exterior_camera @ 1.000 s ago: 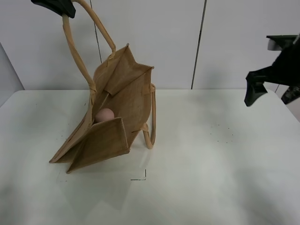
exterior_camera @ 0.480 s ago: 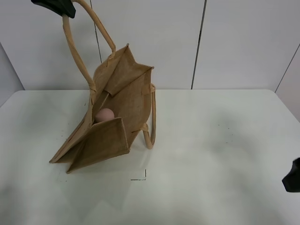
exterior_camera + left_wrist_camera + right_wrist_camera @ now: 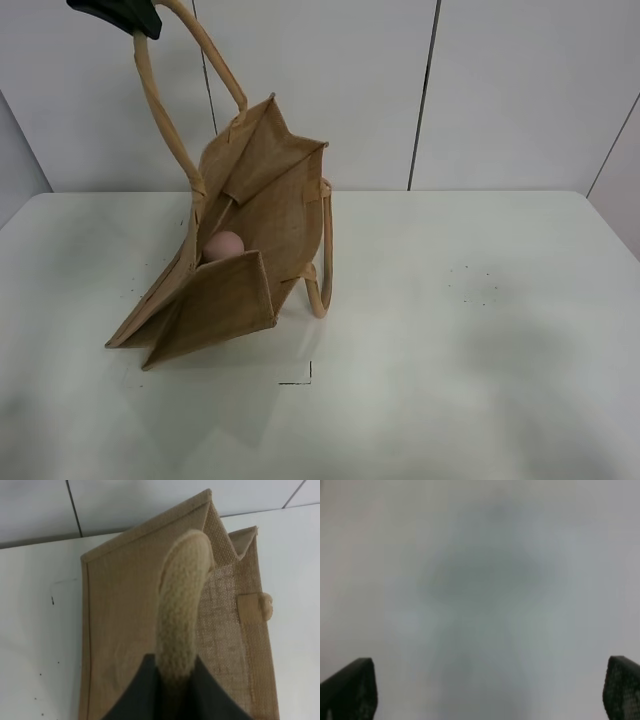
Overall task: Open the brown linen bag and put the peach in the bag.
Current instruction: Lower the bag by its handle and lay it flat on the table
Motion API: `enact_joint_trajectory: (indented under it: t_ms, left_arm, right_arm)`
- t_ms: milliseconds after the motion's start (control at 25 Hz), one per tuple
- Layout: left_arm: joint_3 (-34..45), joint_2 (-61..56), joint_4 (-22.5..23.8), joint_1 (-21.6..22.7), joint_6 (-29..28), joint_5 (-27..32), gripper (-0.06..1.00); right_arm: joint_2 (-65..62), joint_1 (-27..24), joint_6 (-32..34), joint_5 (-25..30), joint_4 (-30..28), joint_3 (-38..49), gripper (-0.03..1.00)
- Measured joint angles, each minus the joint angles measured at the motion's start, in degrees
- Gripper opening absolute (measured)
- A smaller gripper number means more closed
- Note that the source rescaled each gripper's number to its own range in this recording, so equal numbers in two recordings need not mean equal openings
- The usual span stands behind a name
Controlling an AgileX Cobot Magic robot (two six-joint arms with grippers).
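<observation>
White wall panels (image 3: 500, 90) stand behind a pale table (image 3: 450, 330), and on this table is the work.

Above the bag, the left gripper (image 3: 115, 15) is closed tight on the upper handle (image 3: 182, 595), a thick beige woven loop. In the left wrist view its dark fingers (image 3: 145, 690) press the loop from both sides. The handle is pulled up and is stretched straight over the brown linen bag (image 3: 250, 220), so one side of the bag is lifted and its mouth stands open. The bottom of the bag rests on the table and the whole bag leans. A side gusset folds inward at the top of the mouth.

The peach (image 3: 223, 245) lies inside the bag, low in the opening, just behind the edge of the nearer wall of the bag. Only its pink upper part shows.

The second handle (image 3: 322, 250) hangs loose down the outer side of the bag, and its lower end touches the table just beside the bag. A small black corner mark (image 3: 300, 378) is on the table in front of the bag.

The right gripper (image 3: 485, 690) shows only in its own wrist view. Its jaws are spread wide with nothing between them, over a blurred pale surface, and I cannot tell how far it is from the bag.
</observation>
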Motion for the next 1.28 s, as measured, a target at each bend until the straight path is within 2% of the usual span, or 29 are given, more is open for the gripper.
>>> enact_joint_trajectory:
  t_ms: [160,320,560,1000,1080,1160,1280]
  left_arm:
    - [3.95,0.00,-4.48,0.00,0.00,-0.26,0.00]
    - [10.66,0.00,-9.48,-0.13,0.00,-4.76,0.00]
    - [18.01,3.03,-10.97,-2.40,0.00,-12.05,0.00]
    - [18.84,16.05,-11.41,-3.72,0.00,-17.06,0.00]
    - [18.84,17.32,-11.54,-3.77,0.00,-17.64,0.04]
    - [18.84,17.95,-11.58,-3.77,0.00,-17.99,0.12]
    - [18.84,18.17,-11.58,-3.77,0.00,-19.09,0.39]
  right_arm:
    - [-9.07,0.00,0.00,0.06,-0.17,0.00,1.00]
    - [-10.23,0.00,0.21,0.11,-0.59,0.00,1.00]
    - [-10.01,0.00,0.40,0.11,-0.62,0.00,1.00]
    - [-10.01,0.00,0.59,0.11,-0.76,0.07,1.00]
    - [-10.01,0.00,0.66,0.11,-0.92,0.07,1.00]
    - [-10.01,0.00,0.85,0.11,-0.99,0.07,1.00]
    - [-10.01,0.00,0.85,0.11,-1.05,0.07,1.00]
